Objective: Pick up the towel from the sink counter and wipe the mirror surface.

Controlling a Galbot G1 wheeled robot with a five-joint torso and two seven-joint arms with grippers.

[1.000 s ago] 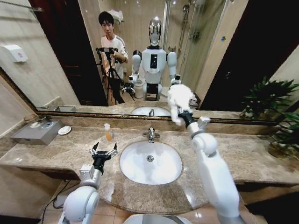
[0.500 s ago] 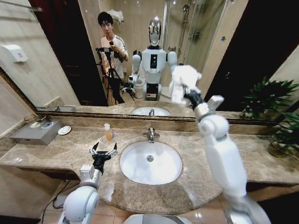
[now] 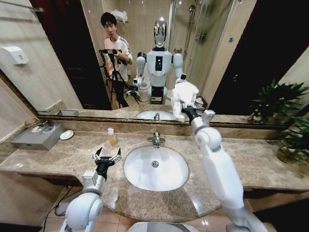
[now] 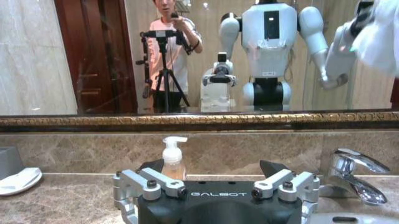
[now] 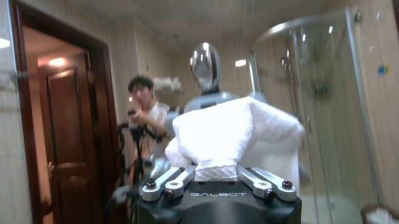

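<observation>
Two arms show in the head view. The right gripper (image 3: 186, 110) is raised at about one o'clock from the oval white basin (image 3: 155, 168), clamped on the small white terry-cloth towel (image 3: 184, 97), which sits against the large bronze-framed mirror surface (image 3: 145, 58) just above its lower frame edge. The left gripper (image 3: 107, 158) hangs over the beige-brown marbled stone sink counter (image 3: 58, 157) at about nine o'clock from the basin, fingers spread wide and holding nothing. A small clear pump bottle with amber liquid (image 3: 112, 137) stands at about eleven o'clock from the basin, near the chrome faucet (image 3: 156, 139), and a small round white dish (image 3: 66, 135) lies farther along toward the grey tray (image 3: 38, 136).

From the left wrist, the left gripper (image 4: 215, 184) is open, the pump bottle (image 4: 173, 156) standing beyond it against the stone backsplash, the faucet (image 4: 349, 177) off to one side and the white dish (image 4: 18, 180) to the other. The towel (image 4: 380, 37) appears as a white blur before the mirror (image 4: 93, 56).

From the right wrist, the right gripper (image 5: 217, 179) pinches the towel (image 5: 227, 135), a folded lump rising between its fingers, close before the mirror (image 5: 337, 116).
</observation>
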